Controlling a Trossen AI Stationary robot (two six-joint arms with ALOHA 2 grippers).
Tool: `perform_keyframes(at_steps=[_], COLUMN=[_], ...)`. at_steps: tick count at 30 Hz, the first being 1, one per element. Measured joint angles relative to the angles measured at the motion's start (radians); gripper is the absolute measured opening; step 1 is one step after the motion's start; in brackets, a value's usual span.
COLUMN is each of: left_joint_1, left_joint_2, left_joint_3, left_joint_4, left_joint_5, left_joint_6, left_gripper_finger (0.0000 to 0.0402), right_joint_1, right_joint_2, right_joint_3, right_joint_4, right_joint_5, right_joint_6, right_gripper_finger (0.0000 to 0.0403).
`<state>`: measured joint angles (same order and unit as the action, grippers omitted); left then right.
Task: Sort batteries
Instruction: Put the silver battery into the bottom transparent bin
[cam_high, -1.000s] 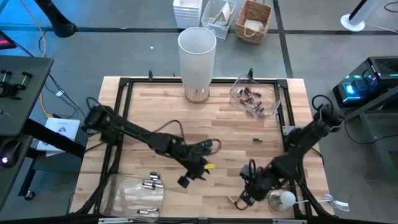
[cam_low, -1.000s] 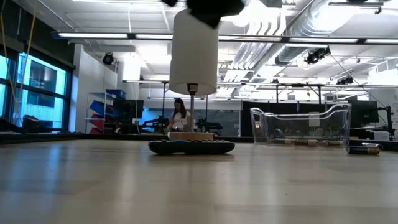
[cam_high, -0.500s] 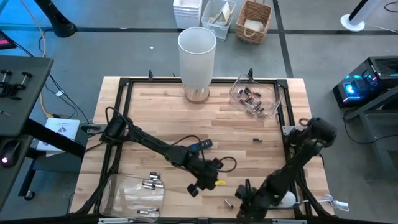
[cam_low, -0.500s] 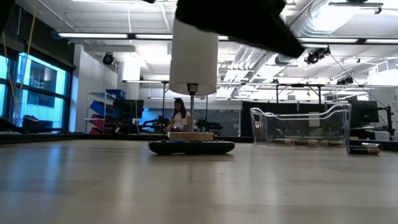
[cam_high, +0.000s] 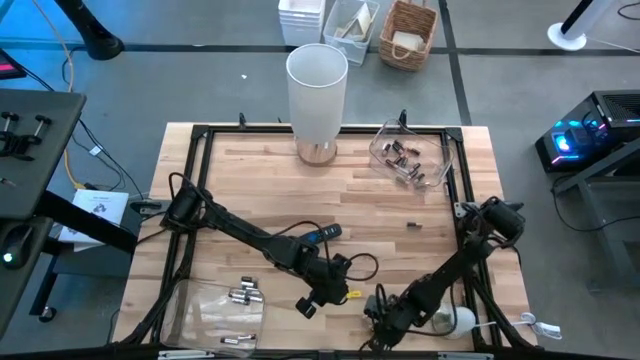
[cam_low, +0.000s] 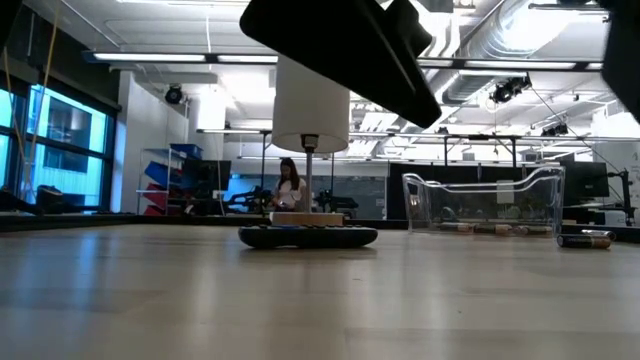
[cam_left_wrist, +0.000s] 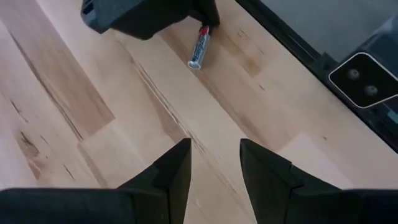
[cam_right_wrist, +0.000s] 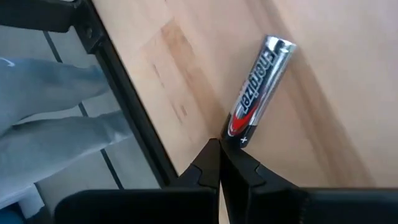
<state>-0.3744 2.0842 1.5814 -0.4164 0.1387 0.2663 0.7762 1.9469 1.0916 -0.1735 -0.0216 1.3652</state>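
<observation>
Your right tool (cam_right_wrist: 219, 163) sits low at the near edge of the worktop (cam_high: 300, 190), fingers pressed fully together, their tips touching the dark end of a loose silver battery (cam_right_wrist: 258, 93) that lies flat on the wood beside the black frame rail (cam_right_wrist: 127, 124); it holds nothing. To take this battery well, you would likely need to part those fingers first, straddle the cylinder across its width rather than its end, and close gently so it does not roll toward the rail. Your left tool (cam_left_wrist: 214, 165) hovers just beside it near the middle of the near edge, fingers partly apart and empty, aimed at bare wood short of the same battery (cam_left_wrist: 199, 47). Farther out, sorted batteries (cam_high: 243, 294) lie at the near left corner, and more batteries sit in the clear tray (cam_high: 432, 150) at the far right corner.
</observation>
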Motion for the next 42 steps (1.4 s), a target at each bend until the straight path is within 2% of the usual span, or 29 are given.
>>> perform_keyframes(at_steps=[8, 19, 24, 28, 33, 38, 42], left_joint_1=[0.002, 0.015, 0.02, 0.024, 0.053, 0.096, 0.132], left_joint_2=[0.0, 0.0, 0.0, 0.002, 0.002, -0.011, -0.025], left_joint_3=[0.0, -0.001, -0.025, -0.095, -0.179, -0.18, -0.178], left_joint_4=[0.005, -0.012, -0.014, -0.023, 0.073, 0.158, 0.251], left_joint_5=[-0.039, -0.059, -0.059, -0.054, -0.073, -0.11, -0.11], left_joint_6=[0.097, 0.119, 0.076, 0.017, -0.094, -0.158, -0.158], left_gripper_finger=[0.013, 0.0129, 0.0129, 0.0129, 0.0129, 0.0129, 0.0129], right_joint_1=[-0.092, -0.205, -0.204, -0.179, -0.139, -0.095, -0.073], right_joint_2=[-0.001, 0.005, -0.034, -0.104, -0.209, -0.291, -0.336], right_joint_3=[-0.002, 0.041, 0.095, 0.108, 0.11, 0.111, 0.112], right_joint_4=[-0.019, -0.049, -0.16, -0.281, -0.349, -0.398, -0.451], right_joint_5=[-0.01, 0.128, 0.155, 0.189, 0.279, 0.416, 0.474], right_joint_6=[-0.162, -0.335, -0.375, -0.351, -0.262, -0.16, -0.107], right_gripper_finger=[0.0, 0.0, 0.0, 0.0, 0.0, 0.0, 0.0])
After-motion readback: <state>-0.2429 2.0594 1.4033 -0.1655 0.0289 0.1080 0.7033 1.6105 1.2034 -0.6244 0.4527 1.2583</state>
